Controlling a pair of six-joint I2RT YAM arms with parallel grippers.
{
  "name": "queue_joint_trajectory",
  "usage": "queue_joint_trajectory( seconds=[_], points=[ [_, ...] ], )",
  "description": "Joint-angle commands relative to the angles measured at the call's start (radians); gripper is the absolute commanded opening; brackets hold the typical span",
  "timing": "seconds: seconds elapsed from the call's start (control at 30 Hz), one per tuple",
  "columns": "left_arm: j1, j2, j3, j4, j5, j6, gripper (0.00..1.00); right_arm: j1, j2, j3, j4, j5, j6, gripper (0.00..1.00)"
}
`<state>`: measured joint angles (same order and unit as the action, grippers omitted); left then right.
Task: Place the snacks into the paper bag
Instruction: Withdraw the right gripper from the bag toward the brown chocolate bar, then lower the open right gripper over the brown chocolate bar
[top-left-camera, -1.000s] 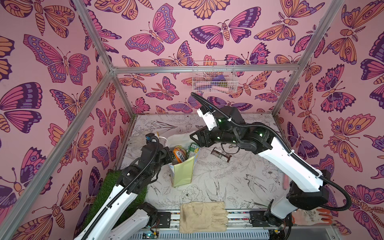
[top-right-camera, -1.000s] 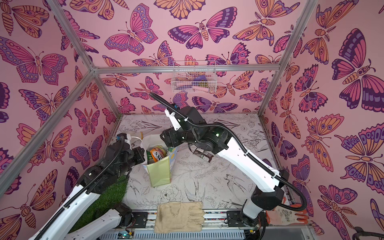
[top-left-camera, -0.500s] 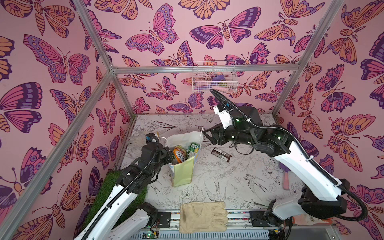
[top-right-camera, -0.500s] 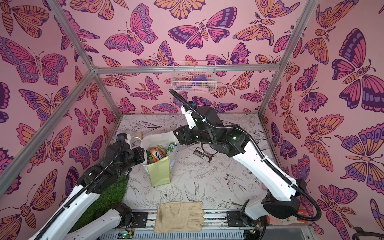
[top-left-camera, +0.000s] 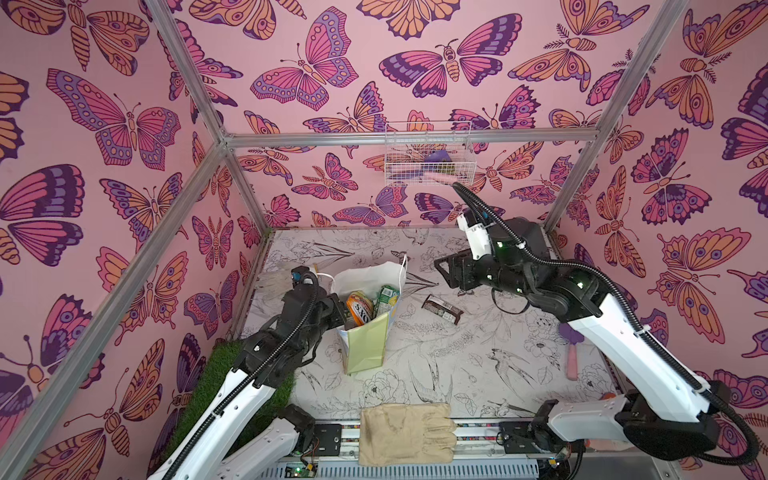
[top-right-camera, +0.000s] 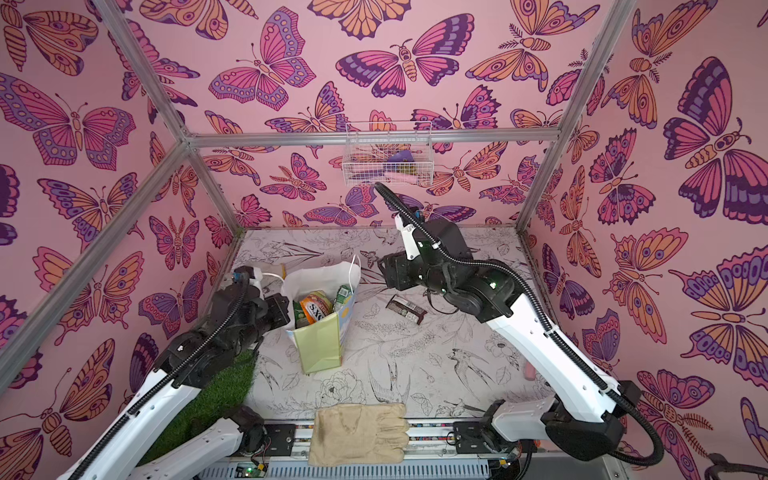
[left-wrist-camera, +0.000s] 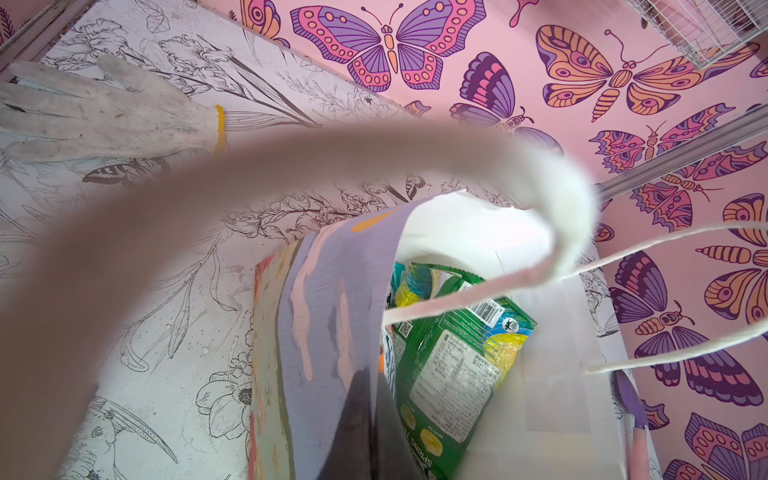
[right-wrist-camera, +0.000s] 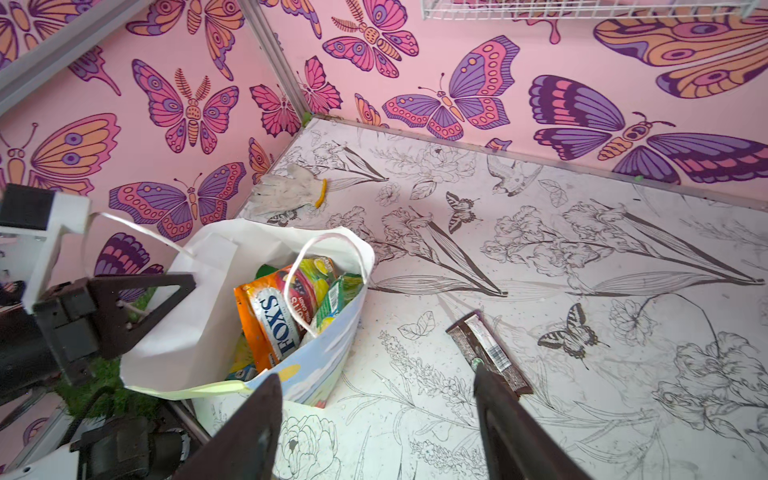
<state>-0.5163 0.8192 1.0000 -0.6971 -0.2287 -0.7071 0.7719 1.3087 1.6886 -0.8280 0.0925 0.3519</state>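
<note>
The right gripper (top-left-camera: 441, 270) has been drawn back off the paper bag (top-left-camera: 368, 345), jaws apart and empty. The bag's rim is clamped by the left gripper (top-left-camera: 341, 308). The dark brown bar (top-left-camera: 442, 309) lies apart on open floor.

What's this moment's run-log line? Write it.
left gripper: shut on paper bag rim | right gripper: open, empty | packets: in bag | dark brown bar: on table
</note>
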Motion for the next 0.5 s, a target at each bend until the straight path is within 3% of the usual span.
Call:
queue_joint_trajectory(
  seconds=[0.0,0.47],
  points=[
    [0.004,-0.01,0.038,0.045,-0.02,0.02,0.0,-0.03,-0.031,-0.023,0.023,-0.002,-0.033,0.73],
    [0.004,-0.026,0.033,0.037,-0.021,0.018,0.0,-0.08,-0.012,-0.115,-0.026,0.068,-0.175,0.74]
  ],
)
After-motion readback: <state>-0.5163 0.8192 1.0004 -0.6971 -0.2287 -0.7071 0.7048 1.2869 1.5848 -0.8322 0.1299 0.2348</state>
